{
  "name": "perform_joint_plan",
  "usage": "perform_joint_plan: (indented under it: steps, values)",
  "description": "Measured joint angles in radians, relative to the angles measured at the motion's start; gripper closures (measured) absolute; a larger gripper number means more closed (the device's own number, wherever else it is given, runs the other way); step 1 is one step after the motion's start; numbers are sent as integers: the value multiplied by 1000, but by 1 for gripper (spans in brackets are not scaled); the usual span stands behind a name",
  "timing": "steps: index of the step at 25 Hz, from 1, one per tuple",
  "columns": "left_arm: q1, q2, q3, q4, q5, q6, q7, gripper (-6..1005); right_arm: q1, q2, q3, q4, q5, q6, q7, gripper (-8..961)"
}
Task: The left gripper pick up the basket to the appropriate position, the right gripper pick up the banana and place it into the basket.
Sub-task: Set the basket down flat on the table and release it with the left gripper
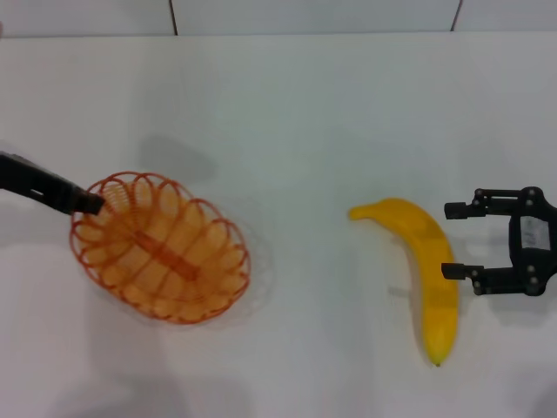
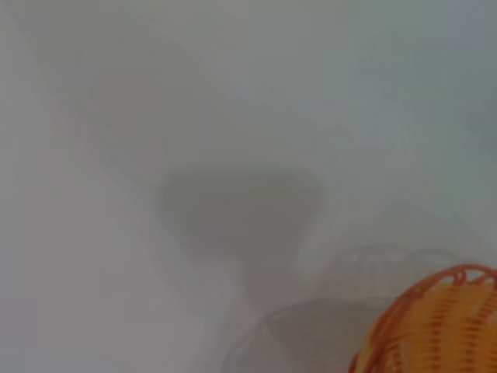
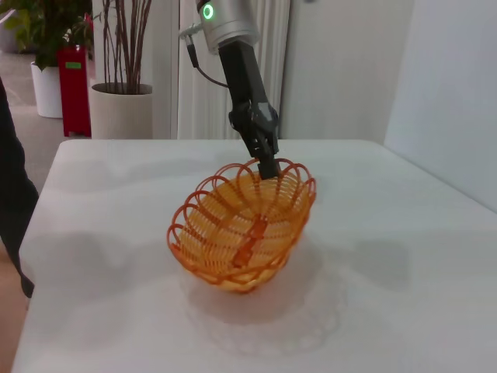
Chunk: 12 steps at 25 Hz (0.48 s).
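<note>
The orange wire basket (image 1: 161,248) is at the left in the head view. It is tilted and held off the white table in the right wrist view (image 3: 241,225), with its shadow beneath it. A part of it shows in the left wrist view (image 2: 435,326). My left gripper (image 1: 90,202) is shut on the basket's far rim, as the right wrist view also shows (image 3: 270,165). The yellow banana (image 1: 425,266) lies on the table at the right. My right gripper (image 1: 447,240) is open just right of the banana, with its fingertips at the banana's edge.
The white table (image 1: 305,122) stretches between basket and banana. Beyond its far edge in the right wrist view stand a potted plant (image 3: 120,109), a red object (image 3: 74,89) and a white wall. A dark shape (image 3: 12,194) is at the table's side.
</note>
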Motion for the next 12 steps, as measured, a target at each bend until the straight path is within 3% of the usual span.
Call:
perform_joint_plan:
  steps: [12]
  values:
    - [34, -4, 16, -139, -162, -128, -97, 945, 0, 2, 0, 0, 0, 1, -2, 282]
